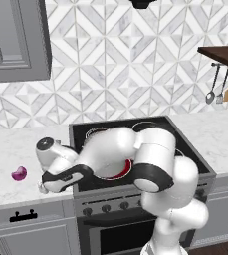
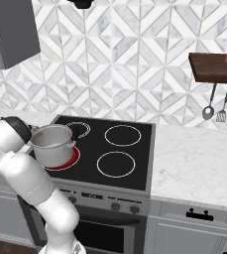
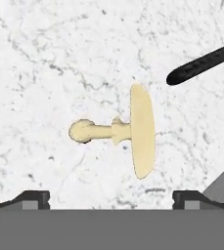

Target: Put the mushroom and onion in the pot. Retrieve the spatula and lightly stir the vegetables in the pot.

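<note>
Dark finger tips of the gripper (image 3: 111,197) are standing spread wide apart and holding nothing, poised above the white marble counter (image 3: 45,63) with the mushroom (image 3: 125,131) lying on its side between them in the hand view. The pale cap is facing one way and the thin stem is pointing the other, so the risk here is that the jaws are lining up badly with such a small, uneven thing: closing on the stem alone could let it pivot out, and coming down off-centre could nudge it along the smooth stone. A black handle tip (image 3: 204,63) is lying near the cap and could get bumped or caught in the closing. In the left base view the hand is reaching low over the counter left of the stove, with the onion (image 1: 19,173) sitting apart from it further left. The pot (image 2: 53,143) is waiting on the glowing front burner, and the spatula (image 2: 222,114) is lying on the counter near the mushroom.
</note>
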